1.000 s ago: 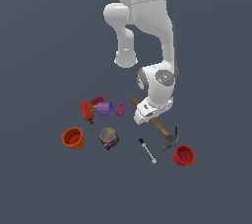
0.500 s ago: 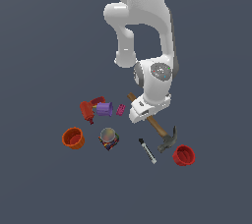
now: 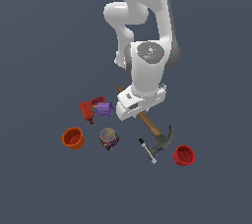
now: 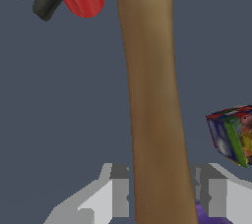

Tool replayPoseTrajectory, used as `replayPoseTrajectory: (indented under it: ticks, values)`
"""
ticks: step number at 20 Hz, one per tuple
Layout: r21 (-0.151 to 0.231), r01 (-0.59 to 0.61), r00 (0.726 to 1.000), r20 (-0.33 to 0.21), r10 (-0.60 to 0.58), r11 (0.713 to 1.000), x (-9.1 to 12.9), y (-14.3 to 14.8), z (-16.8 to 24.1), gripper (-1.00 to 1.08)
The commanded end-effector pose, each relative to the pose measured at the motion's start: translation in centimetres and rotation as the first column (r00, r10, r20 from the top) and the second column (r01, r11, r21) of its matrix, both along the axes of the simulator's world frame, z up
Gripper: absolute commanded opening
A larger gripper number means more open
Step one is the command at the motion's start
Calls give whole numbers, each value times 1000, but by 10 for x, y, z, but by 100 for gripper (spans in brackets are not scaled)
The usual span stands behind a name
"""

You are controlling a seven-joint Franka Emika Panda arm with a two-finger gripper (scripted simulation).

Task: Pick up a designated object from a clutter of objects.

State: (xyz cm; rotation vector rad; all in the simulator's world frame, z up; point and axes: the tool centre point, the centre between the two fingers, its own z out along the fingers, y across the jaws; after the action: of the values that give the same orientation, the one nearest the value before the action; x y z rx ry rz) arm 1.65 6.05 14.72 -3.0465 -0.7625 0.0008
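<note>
- Hammer (image 3: pixel 156 133) lies slanted right of centre in the exterior view, its brown handle running up-left under the white wrist and its dark grey head (image 3: pixel 167 139) at the lower-right end.
- Gripper (image 4: pixel 160 196) sits astride the handle in the wrist view, with one of the fingers (image 4: pixel 114 193) on each side, pressed against the wood; the fingers are gripping the hammer.
- Whether the hammer is off the bench (image 3: pixel 44 41) cannot be told.
- Marker (image 3: pixel 147 151) lies just beside the hammer head, toward the lower left of it.
- Red cup (image 3: pixel 184 155) stands near the head, at the lower right.
- Orange cup (image 3: pixel 73 138) sits at the left of the exterior view, well apart from the hammer.
- Can (image 3: pixel 108 138) with a patterned side stands between the orange cup and the marker.
- Purple cup (image 3: pixel 104 109) lies on its side next to the red bottle (image 3: pixel 87 111), left of the wrist.
</note>
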Motion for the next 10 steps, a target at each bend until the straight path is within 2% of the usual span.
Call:
replayPoseTrajectory:
  ticks: [1,10]
  values:
    - [1,-1,1000,3,1,1000,10,-14,26,-100]
    - [1,-2,1000,2,2,1000,44,-63,111,-100]
